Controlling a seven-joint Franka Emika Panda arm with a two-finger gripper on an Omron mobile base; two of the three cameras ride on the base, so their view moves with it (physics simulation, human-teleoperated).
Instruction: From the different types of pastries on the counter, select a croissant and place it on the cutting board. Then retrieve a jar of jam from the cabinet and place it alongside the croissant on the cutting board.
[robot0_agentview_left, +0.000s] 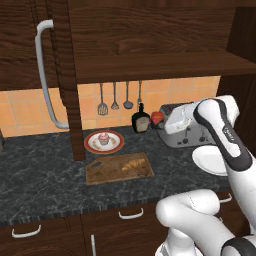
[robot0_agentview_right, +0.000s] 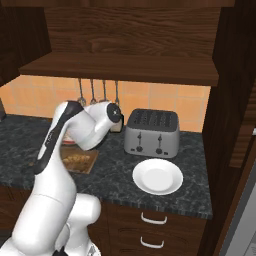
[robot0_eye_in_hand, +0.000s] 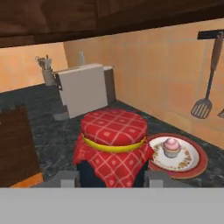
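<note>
Gripper (robot0_eye_in_hand: 111, 177) clamped on jar (robot0_eye_in_hand: 113, 146). Watch swing toward board (robot0_agentview_left: 119, 168): you risk clipping bottle (robot0_agentview_left: 141, 120) or cupcake (robot0_agentview_left: 103, 138).

Silver toaster (robot0_agentview_right: 151, 133) behind white plate (robot0_agentview_right: 157, 176); black bottle (robot0_agentview_left: 140, 121) beside hanging utensils (robot0_agentview_left: 114, 97).

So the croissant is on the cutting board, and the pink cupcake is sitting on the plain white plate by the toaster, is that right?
Not quite. The croissant is on the cutting board, but the pink cupcake sits on the round red-rimmed plate behind the board, not on the plain white plate by the toaster. The left base view shows this.
</note>
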